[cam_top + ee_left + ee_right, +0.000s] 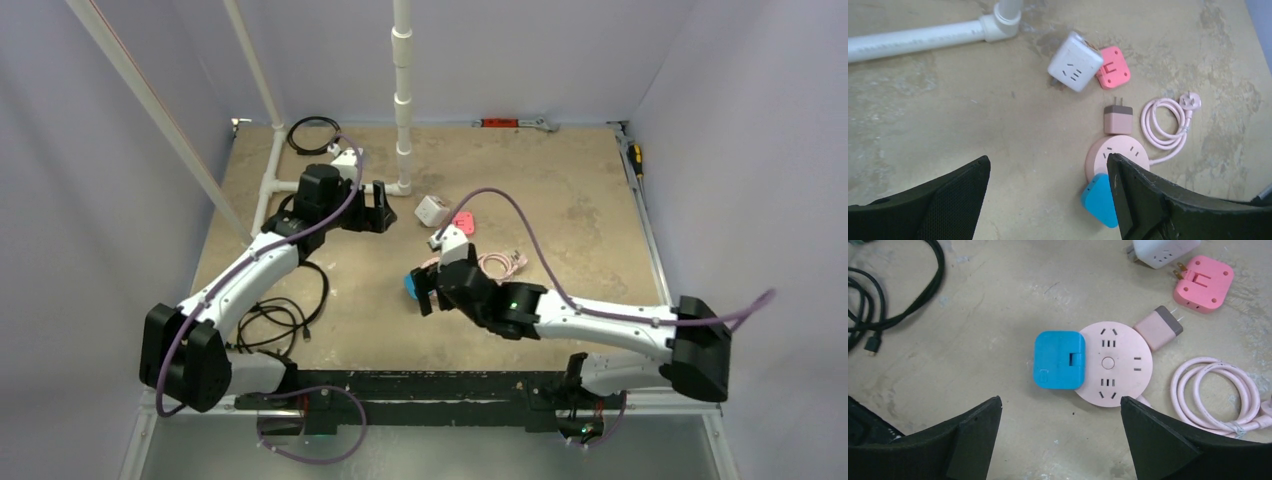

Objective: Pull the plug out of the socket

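Now, right wrist view, read left to right, every place given against the socket [1113,362].

- Far left of it, at the frame edge: black cables [878,305], well apart from it.
- Against its left rim: blue square adapter [1058,360], overlapping the edge. Cannot tell whether it is plugged in.
- The socket itself lies flat on the tabletop [998,300], face up, slots showing.
- Touching its upper-right rim: the plug [1158,327], on its side, with its 2 prongs bare and pointing away from the socket. It sits in no slot.
- Just right of it: coiled pink cord [1215,400], running from its lower-right rim.
- Farther up and right, apart from it: white cube adapter [1163,250], then coral-pink adapter [1204,284].

Grippers:
- The left gripper [1047,170] has its fingers spread wide with nothing between them. In its own view the socket shows beside the right finger, partly hidden.
- The right gripper [1060,405] is also spread wide and empty, hovering over the socket.
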Available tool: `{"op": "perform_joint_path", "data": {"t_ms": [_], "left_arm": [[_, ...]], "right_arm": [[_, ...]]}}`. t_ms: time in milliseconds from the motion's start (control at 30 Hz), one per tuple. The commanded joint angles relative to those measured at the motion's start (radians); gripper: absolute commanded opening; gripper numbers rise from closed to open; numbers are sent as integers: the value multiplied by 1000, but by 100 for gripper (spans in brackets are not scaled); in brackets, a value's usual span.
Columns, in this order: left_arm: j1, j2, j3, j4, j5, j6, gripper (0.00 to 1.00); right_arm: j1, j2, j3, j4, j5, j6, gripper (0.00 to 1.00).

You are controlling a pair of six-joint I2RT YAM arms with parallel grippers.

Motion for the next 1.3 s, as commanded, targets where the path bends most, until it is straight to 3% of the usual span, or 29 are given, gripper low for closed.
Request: {"op": "perform_joint_path", "data": {"t_ms": [0,233,600,933,1067,1267], "left_arm": [[1,-48,-3,-12,-130,46,85],[17,-51,-5,-3,-129,38,87],[96,-88,-13,7,-131,7,91],[104,-68,-14,13,-85,-7,91],[106,-72,-16,14,-83,-7,91],[106,-67,-19,17,-73,-9,91]], "right_arm": [[91,140,128,-80,231,14,91],[138,398,284,-171,333,39,94],[169,664,460,-287,444,42,94],[171,787,544,-477,594,149,95],[172,811,564,-528,658,182,90],[177,807,565,-552,721,215,72]]}}
